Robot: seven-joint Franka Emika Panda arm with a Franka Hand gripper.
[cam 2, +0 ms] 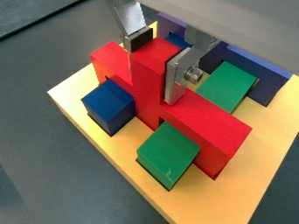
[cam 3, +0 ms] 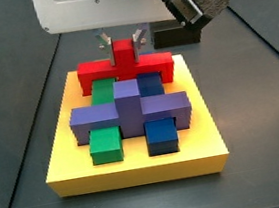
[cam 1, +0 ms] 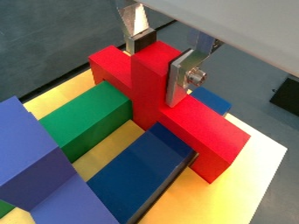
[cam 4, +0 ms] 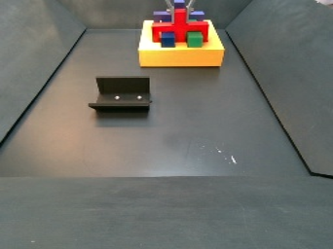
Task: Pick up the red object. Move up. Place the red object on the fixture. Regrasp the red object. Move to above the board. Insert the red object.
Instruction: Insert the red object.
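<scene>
The red object (cam 1: 201,133) (cam 2: 208,124) stands at the far end of the yellow board (cam 3: 140,169) (cam 4: 182,57), bar across, centre stub pointing up, end legs down on the board. My gripper (cam 1: 160,63) (cam 2: 155,63) is directly above it, and its two silver fingers (cam 1: 180,80) press on opposite faces of the stub. In a side view the gripper (cam 3: 121,40) hangs over the red object (cam 3: 125,70) behind the purple cross-shaped block (cam 3: 129,108). The fixture (cam 4: 123,94) sits apart on the dark floor with nothing on it.
A green block (cam 3: 105,143) and a blue block (cam 3: 161,133) sit in the board in front of the purple cross. Green (cam 1: 87,114) and blue (cam 1: 140,171) blocks flank the red object closely. Dark walls enclose the floor (cam 4: 169,146).
</scene>
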